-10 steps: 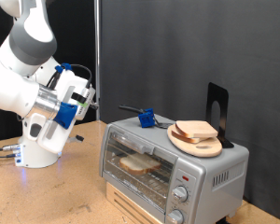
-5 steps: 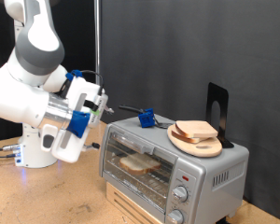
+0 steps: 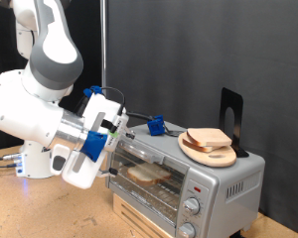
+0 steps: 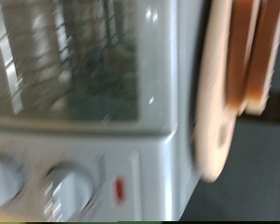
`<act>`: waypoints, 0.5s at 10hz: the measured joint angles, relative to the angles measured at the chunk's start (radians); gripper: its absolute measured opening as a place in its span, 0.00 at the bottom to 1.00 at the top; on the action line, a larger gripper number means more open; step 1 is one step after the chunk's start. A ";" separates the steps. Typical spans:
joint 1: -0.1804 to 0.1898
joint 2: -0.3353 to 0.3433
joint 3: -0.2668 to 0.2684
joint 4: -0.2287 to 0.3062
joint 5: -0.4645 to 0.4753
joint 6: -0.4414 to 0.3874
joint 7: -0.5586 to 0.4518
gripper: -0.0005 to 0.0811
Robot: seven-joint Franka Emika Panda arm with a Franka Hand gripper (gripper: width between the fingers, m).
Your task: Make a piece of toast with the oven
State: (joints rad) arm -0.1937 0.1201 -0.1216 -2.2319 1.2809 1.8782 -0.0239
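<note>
The silver toaster oven (image 3: 204, 178) stands on a wooden box at the exterior view's right, glass door shut. A pale bread slice (image 3: 149, 175) lies on the rack inside. Two more bread slices lie stacked on the round wooden board (image 3: 197, 151) on the oven's top. My gripper (image 3: 115, 135) hangs at the oven's upper left front corner, close to the door; nothing shows between its fingers. The blurred wrist view shows the oven's glass door (image 4: 75, 65), two knobs (image 4: 70, 187), the red mark (image 4: 119, 189), the board's edge (image 4: 213, 103) and bread (image 4: 257, 51), but no fingers.
A blue clamp-like object (image 3: 155, 125) with a dark handle sits on the oven's top left. A black stand (image 3: 231, 114) rises behind the board. The robot's base (image 3: 35, 159) is at the exterior view's left on the wooden tabletop (image 3: 50, 213).
The arm has swung down and towards the exterior view's right, bringing the gripper from well left of the oven to its upper left front corner. Bread and board have not moved.
</note>
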 joint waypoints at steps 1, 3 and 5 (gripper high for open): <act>-0.003 0.013 0.000 0.009 -0.002 -0.049 0.003 1.00; -0.002 0.086 0.008 0.093 -0.006 -0.108 0.015 1.00; -0.003 0.183 0.009 0.218 -0.067 -0.188 0.007 1.00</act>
State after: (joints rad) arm -0.1963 0.3028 -0.1127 -2.0135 1.2143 1.6906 -0.0164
